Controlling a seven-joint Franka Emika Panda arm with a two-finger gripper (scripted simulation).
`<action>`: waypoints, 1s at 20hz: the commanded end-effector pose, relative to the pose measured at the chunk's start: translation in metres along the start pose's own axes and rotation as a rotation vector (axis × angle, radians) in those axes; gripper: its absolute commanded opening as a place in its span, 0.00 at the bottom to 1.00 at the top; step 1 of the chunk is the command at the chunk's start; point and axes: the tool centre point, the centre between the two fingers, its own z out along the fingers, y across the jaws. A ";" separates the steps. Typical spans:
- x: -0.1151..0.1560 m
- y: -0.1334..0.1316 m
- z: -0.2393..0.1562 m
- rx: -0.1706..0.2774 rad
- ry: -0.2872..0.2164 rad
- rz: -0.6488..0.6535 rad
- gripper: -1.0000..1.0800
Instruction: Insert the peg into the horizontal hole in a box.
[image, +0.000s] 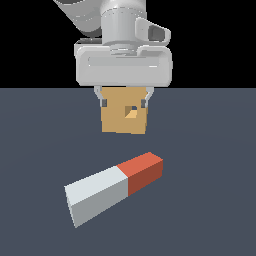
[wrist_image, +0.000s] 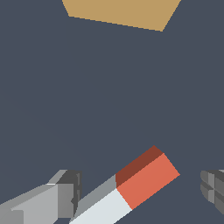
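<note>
Peg (image: 114, 187) lies flat on the dark slate-blue counter (image: 210, 200), its long axis running diagonally: in the exterior view the pale grey-white end sits nearest the camera toward the exterior view's left, and the red-orange end points away toward the exterior view's right, angled up toward the box (image: 124, 116). Roughly half of the bar is grey-white, the other half red-orange. The tan box stands well apart from the peg, farther back on the counter, its face with the small square hole turned toward the camera. The peg's red end is not in line with that hole.

The tool (image: 124, 102) hangs above the counter with its two fingers (image: 103, 100) spread wide, holding nothing; in the exterior view the fingertips appear on either side of the box's upper corners, though whether they are actually beside the box or simply in front of it along the line of sight is hard to judge from that angle. The wrist view suggests the latter: there the peg (wrist_image: 131, 186) lies between the parted fingers (wrist_image: 65, 192), and the box (wrist_image: 120, 13) shows only as a tan slab far off.

The counter is plain and uniform in colour. Behind it the background is solid black.
</note>
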 end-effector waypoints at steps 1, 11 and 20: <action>0.000 0.000 0.000 0.000 0.000 0.000 0.96; -0.014 0.002 0.009 -0.002 0.000 0.098 0.96; -0.053 0.000 0.034 -0.007 -0.001 0.360 0.96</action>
